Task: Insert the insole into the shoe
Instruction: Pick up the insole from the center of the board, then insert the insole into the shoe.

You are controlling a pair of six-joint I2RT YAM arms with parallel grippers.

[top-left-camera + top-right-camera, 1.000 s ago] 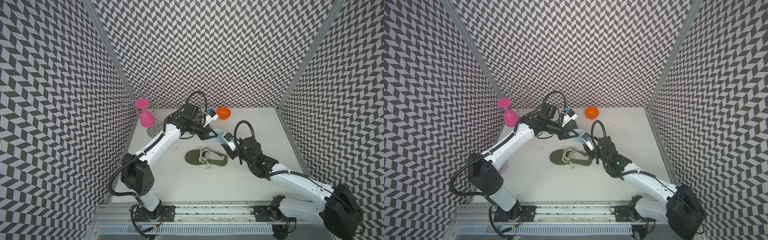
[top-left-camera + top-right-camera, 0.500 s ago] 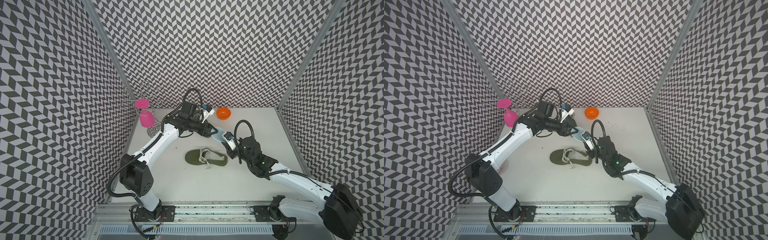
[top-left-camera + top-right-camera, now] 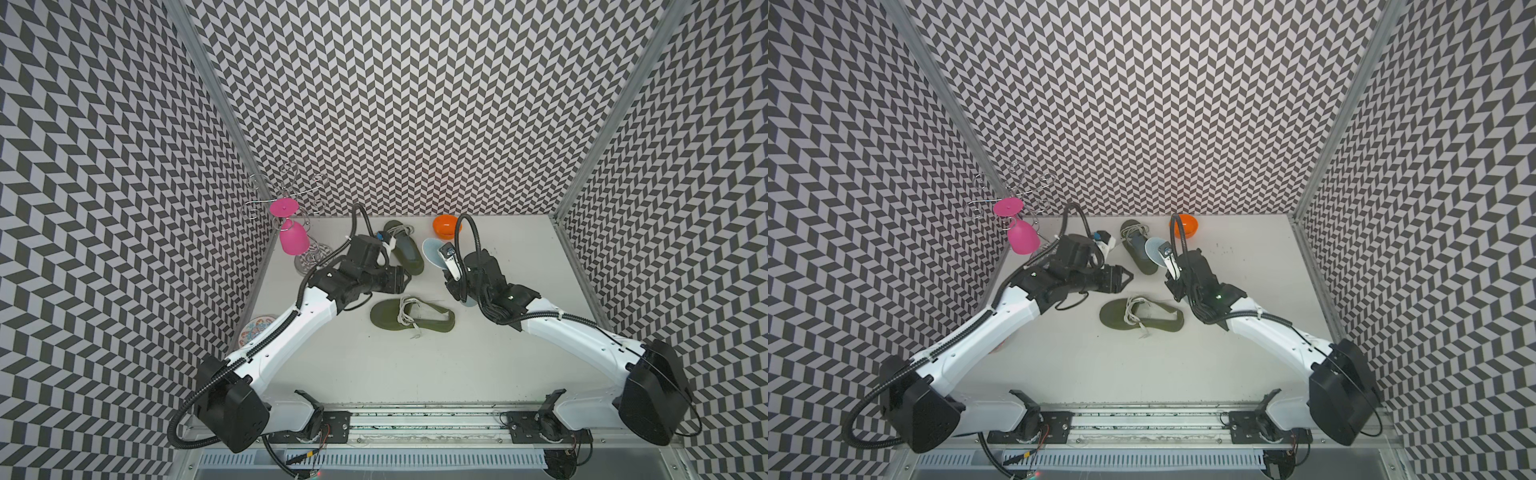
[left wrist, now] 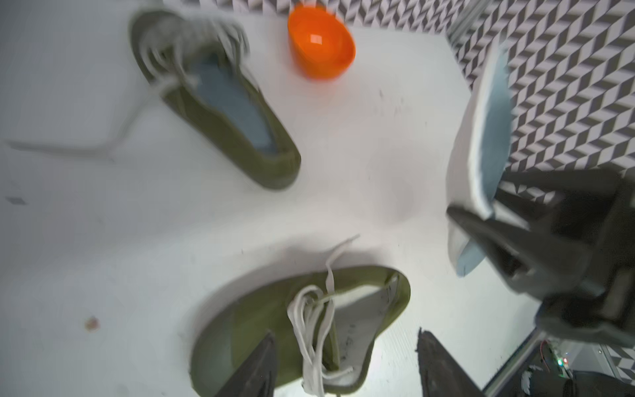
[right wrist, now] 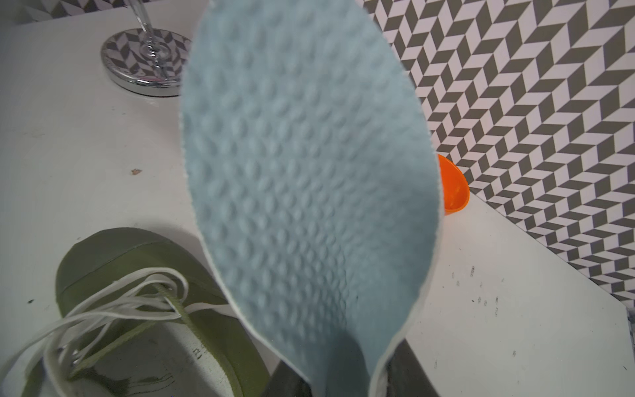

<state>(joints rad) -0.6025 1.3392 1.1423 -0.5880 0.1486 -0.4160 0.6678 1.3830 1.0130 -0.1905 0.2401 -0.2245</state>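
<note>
The right gripper (image 4: pixel 481 216) pinches the light blue insole (image 5: pixel 309 206) around its narrow middle. The insole stands up in the air, at the right edge of the left wrist view. It is not in a shoe yet. The left gripper (image 3: pixel 1125 276) is open and holds nothing. It hangs high above the empty green shoe (image 3: pixel 409 320), which lies in the middle of both top views.

Here is what I think can go wrong:

- The shoe lies loose on the table (image 3: pixel 415 365) and nothing holds it. If the insole pushes on it, the shoe can slide away.
- The white laces (image 4: pixel 312 330) lie in a messy bunch over the hole. The wide end of the insole can bump them and get stuck.
- The insole is soft and held at its middle only. If it is pushed hard, it can bend or fold and not lie flat.
- It can also slip out of the pinch.
- The other shoe (image 3: pixel 405 249), higher up in the frame near the orange bowl (image 3: pixel 445 224), already has a blue insole inside. Going there would be the wrong shoe.
</note>
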